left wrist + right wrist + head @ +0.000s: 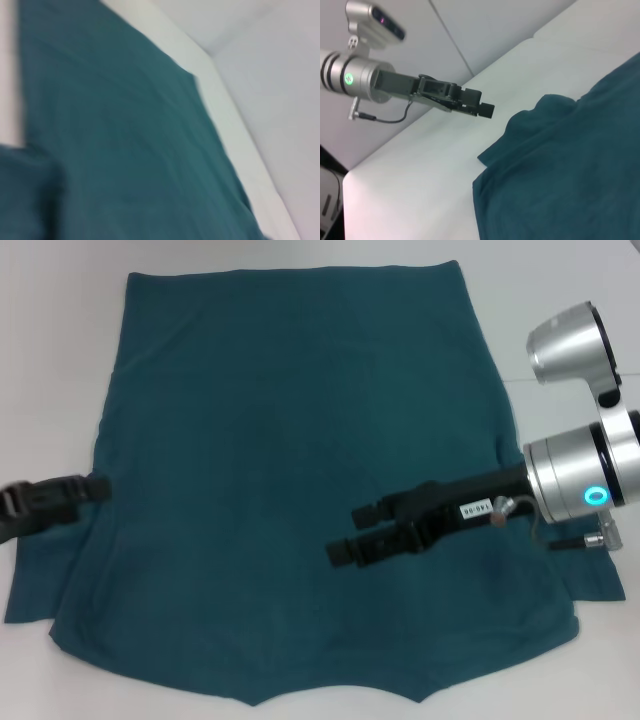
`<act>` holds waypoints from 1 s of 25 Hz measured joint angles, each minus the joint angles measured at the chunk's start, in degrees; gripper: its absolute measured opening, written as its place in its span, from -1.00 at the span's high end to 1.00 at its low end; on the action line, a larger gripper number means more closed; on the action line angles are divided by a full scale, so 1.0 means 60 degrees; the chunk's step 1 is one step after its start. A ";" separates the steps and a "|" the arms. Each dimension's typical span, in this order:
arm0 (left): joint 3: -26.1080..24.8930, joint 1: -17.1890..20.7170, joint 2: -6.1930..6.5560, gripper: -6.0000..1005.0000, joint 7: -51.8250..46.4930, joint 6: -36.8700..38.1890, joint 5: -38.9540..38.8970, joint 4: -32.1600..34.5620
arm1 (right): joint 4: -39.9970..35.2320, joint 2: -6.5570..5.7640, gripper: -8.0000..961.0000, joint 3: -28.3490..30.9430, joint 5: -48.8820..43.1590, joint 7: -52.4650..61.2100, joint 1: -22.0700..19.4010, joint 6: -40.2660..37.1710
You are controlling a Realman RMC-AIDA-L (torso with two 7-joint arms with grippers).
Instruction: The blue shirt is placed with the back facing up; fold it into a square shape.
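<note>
The blue shirt [290,440] lies spread flat on the white table [560,300], plain side up, with its straight hem at the far side and its sleeves near me. My right gripper [350,532] hovers open over the shirt's right half, pointing left, nothing between its fingers. My left gripper [100,487] reaches in from the left and sits at the shirt's left edge, just above the left sleeve. The right wrist view shows that left gripper [487,110] above the table beside a bunched part of the shirt [560,175]. The left wrist view shows only shirt [125,140], table and the grey wall panel.
Bare white table [50,360] surrounds the shirt to the left, right and far side. A grey wall panel [485,30] stands beyond the table's edge. Part of a dark object [327,200] shows off the table in the right wrist view.
</note>
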 joint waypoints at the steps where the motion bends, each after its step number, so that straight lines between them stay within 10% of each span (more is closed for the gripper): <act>1: -0.0055 0.0039 0.0022 -0.64 -0.0325 -0.0234 0.0006 -0.0033 | -0.0004 -0.0014 -0.93 0.0000 -0.0006 0.0215 0.0044 0.0020; 25: 0.0184 0.0109 -0.0039 -0.64 -0.1187 -0.5294 0.0063 -0.1831 | 0.0097 -0.0226 -0.93 0.0015 -0.0056 0.2147 0.0395 0.0760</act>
